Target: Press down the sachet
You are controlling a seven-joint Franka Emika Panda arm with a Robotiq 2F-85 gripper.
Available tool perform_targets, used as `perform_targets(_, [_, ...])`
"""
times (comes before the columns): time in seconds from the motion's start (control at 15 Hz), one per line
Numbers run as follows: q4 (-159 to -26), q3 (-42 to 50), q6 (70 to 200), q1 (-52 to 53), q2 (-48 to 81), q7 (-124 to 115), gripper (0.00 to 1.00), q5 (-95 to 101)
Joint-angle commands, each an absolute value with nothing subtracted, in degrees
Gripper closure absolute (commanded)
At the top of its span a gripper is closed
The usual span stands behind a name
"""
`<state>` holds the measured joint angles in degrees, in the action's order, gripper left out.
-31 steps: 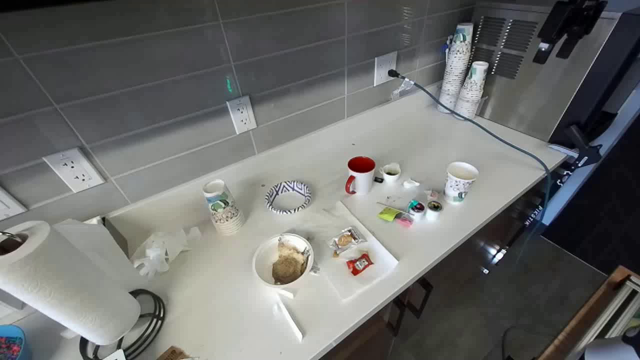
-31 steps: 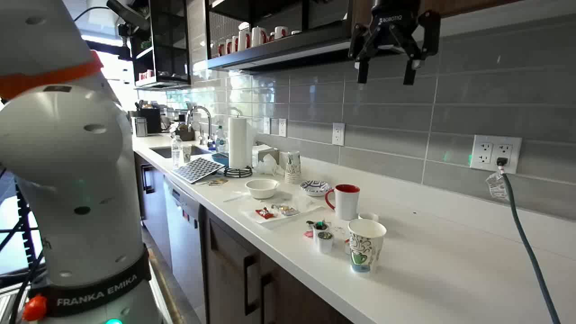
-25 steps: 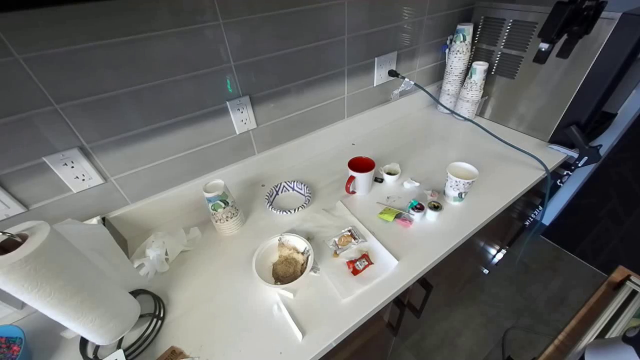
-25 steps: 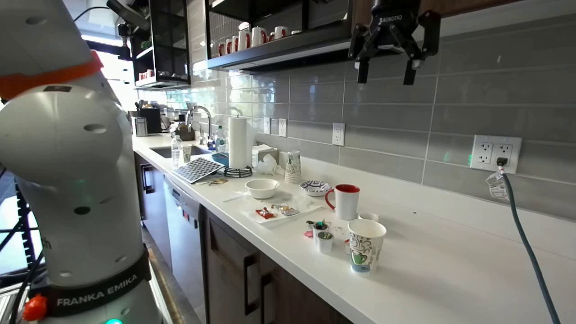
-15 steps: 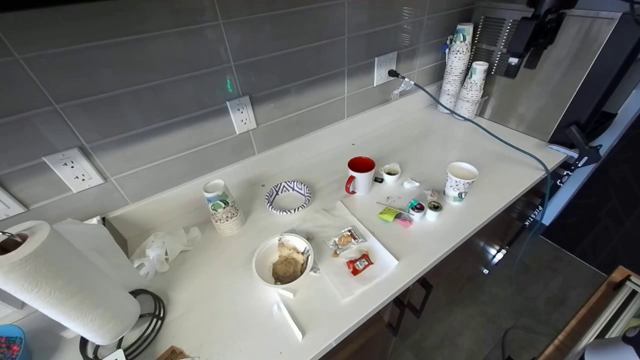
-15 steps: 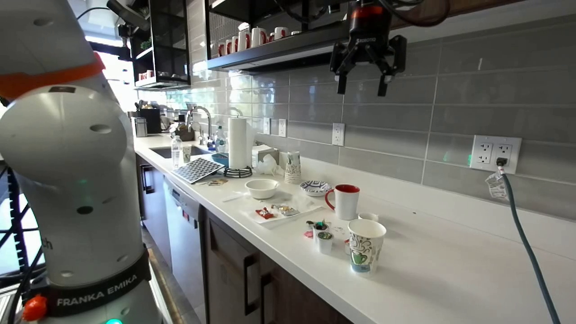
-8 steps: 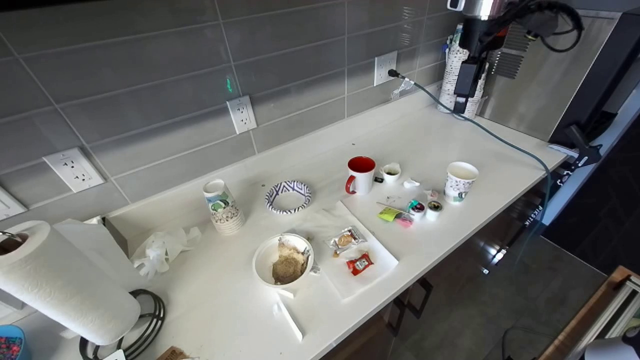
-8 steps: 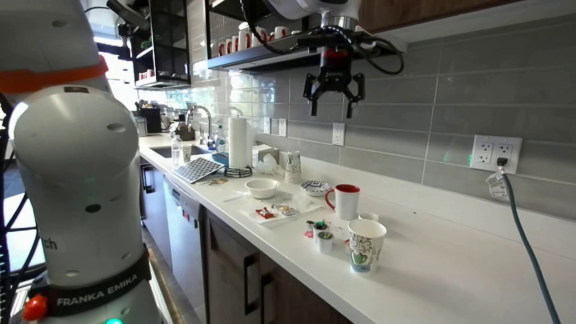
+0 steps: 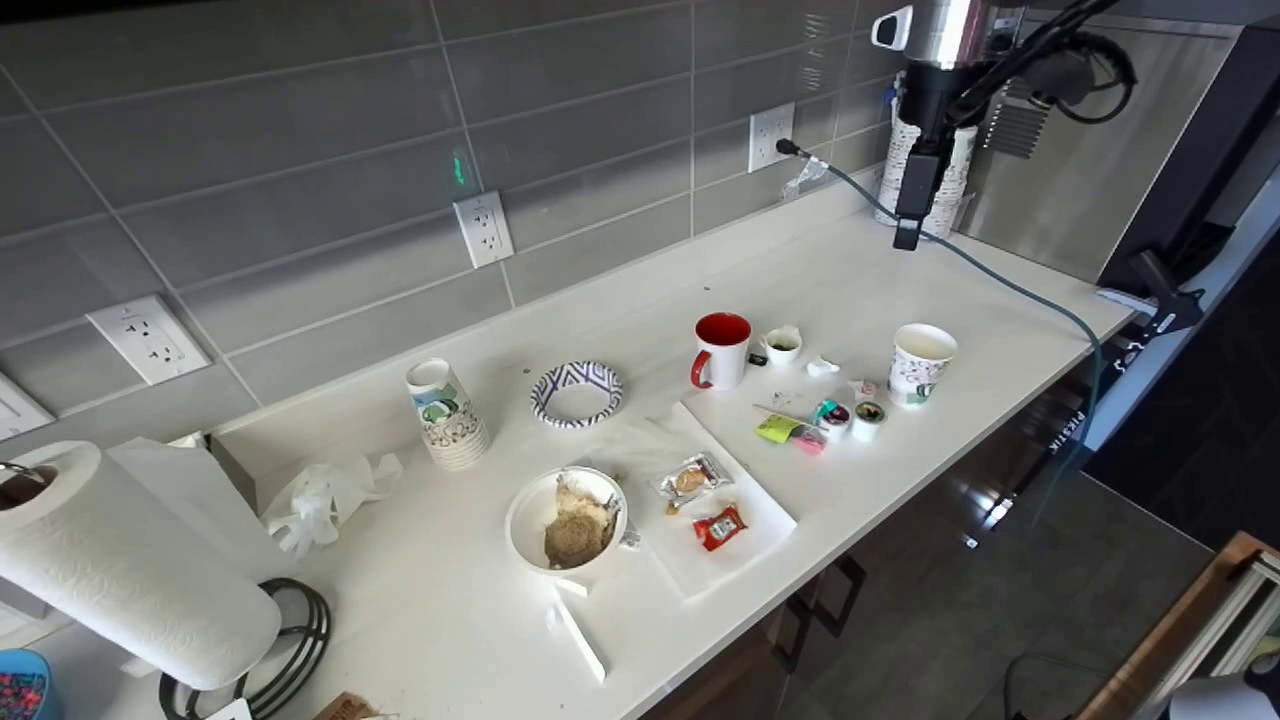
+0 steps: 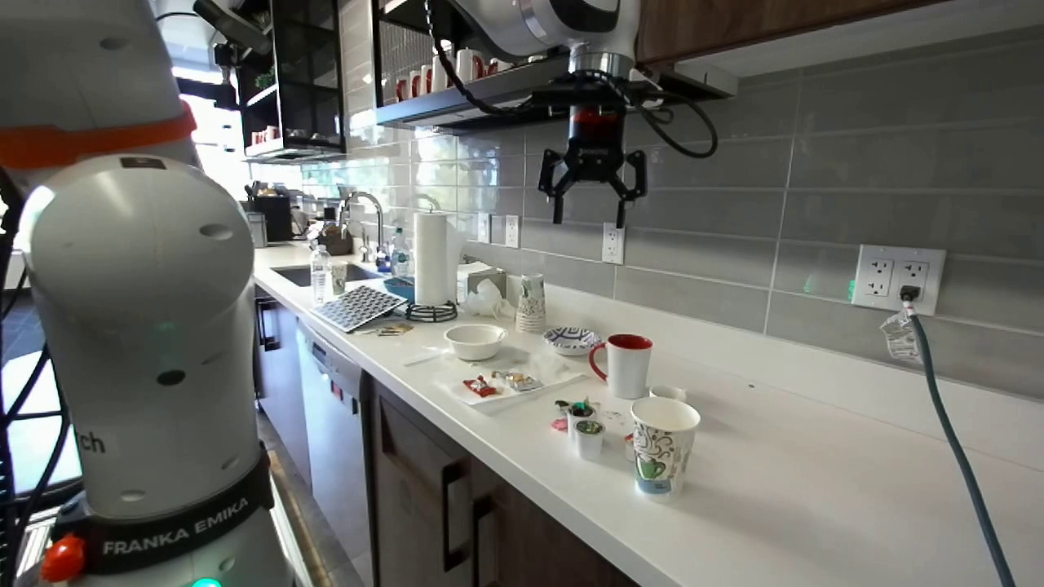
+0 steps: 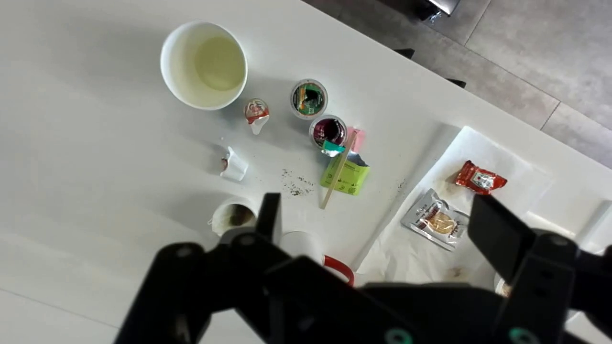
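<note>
A red ketchup sachet (image 9: pixel 719 527) and a silver packet with a cookie picture (image 9: pixel 692 480) lie on white paper (image 9: pixel 683 565); both also show in the wrist view, red (image 11: pixel 479 178) and silver (image 11: pixel 436 220). A torn green sachet (image 11: pixel 351 177) lies under a wooden stick, beside a pink sachet (image 11: pixel 359 138). My gripper (image 10: pixel 589 218) is open and empty, pointing down, high above the counter. In the wrist view its fingers (image 11: pixel 375 210) are wide apart; the right finger overlaps the silver packet's edge in the picture. Which sachet is meant cannot be told.
A red-and-white mug (image 9: pixel 723 352), a small white cup (image 9: pixel 782 345), two pods (image 9: pixel 868 420) and a paper cup (image 9: pixel 920 365) stand near the sachets. A bowl (image 9: pixel 520 545) stands beside the paper. A shelf (image 10: pixel 522 86) and a cable (image 9: pixel 1000 275) are nearby.
My gripper has come down from the top and moved left in both exterior views, most of it before the last half second. It stays open. The sachets have not moved.
</note>
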<state>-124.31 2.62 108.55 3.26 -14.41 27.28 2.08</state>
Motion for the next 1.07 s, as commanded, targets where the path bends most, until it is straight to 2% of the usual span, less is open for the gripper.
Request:
perform_targets(0.0, [-122.2,1.5,107.5,4.5,-11.7,31.2,0.00,3.3])
perform_targets(0.6, [-120.9,-6.2,112.7,9.4,-2.7,42.7,0.00,10.0])
perform_targets(1.0, [-116.1,-8.2,124.7,9.2,8.7,53.1,0.00,18.0])
